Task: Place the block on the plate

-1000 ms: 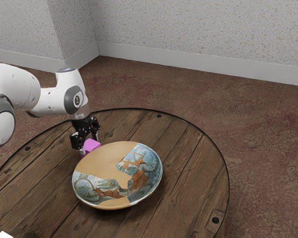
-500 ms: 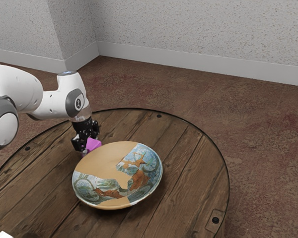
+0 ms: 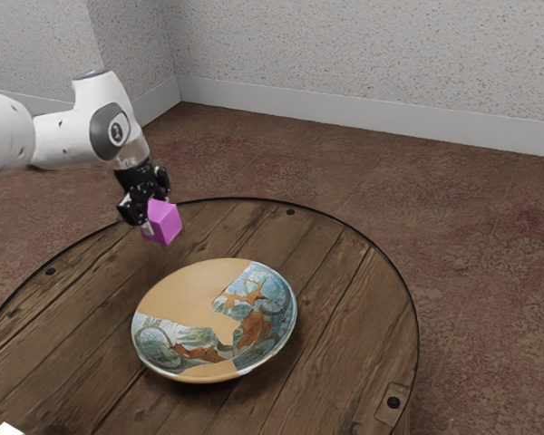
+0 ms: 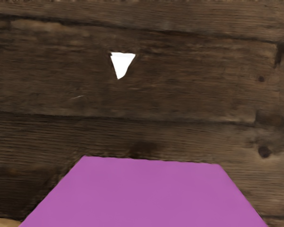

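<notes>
Pincer (image 3: pixel 155 217): pinching block (image 3: pixel 166 223) | block: at pincer's lower end, clear of tabletop (image 3: pixel 344 304) | plate (image 3: pixel 189 294): lower than pincer, toward the exterior view's right; carry likely goes there

The white Franka arm (image 3: pixel 62 140) reaches in, its wrist (image 3: pixel 109 118) bent downward at a slight slant. The black two-finger gripper (image 3: pixel 160 221) hangs higher than the plate (image 3: pixel 186 294), toward the exterior view's left of it, jaws closed on the magenta block (image 3: pixel 167 223).
</notes>
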